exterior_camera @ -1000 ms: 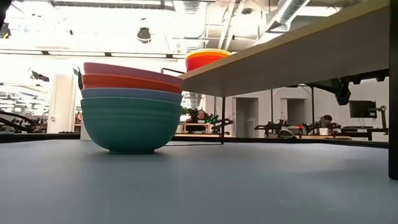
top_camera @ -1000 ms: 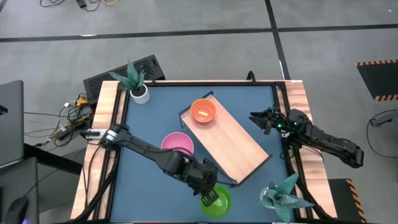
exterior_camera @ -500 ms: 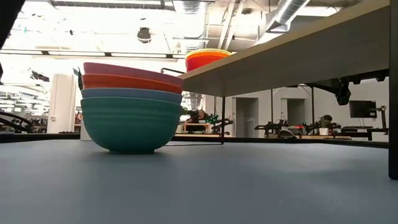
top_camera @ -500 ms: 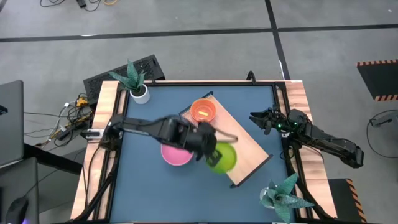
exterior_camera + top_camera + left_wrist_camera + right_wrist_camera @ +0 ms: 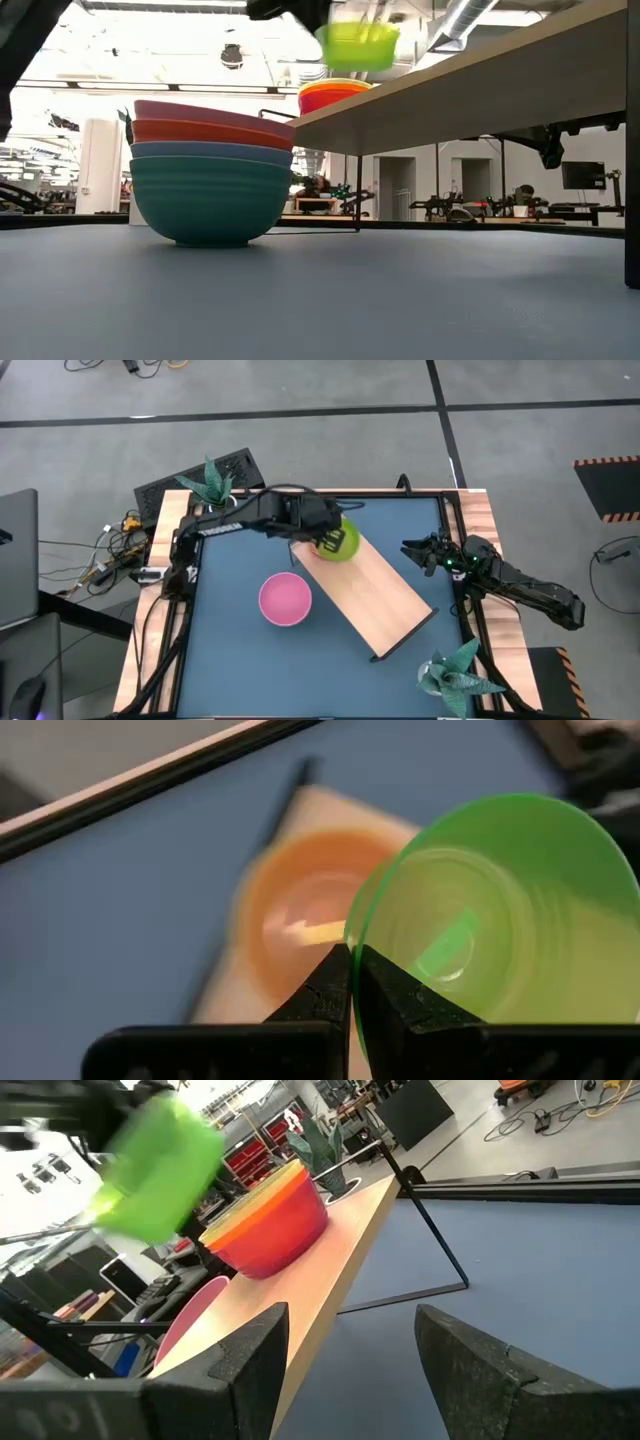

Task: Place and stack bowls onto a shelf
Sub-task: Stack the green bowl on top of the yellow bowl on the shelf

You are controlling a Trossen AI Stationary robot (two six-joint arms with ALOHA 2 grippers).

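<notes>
Carrying the green bowl [image 5: 338,541] by its rim, the left hand [image 5: 327,540] hung above the orange bowls [image 5: 335,94] on the shelf [image 5: 385,600], at the shelf's 11 o'clock end. The step in hand was the stacking; next, I think, the bowl must be levelled, lowered into the orange ones, then released. Half a second before, this bowl was over the shelf's middle. The pink bowl [image 5: 285,599] topped a stack on the table [image 5: 230,660]. The right hand [image 5: 413,552] waited part open at 3 o'clock.
</notes>
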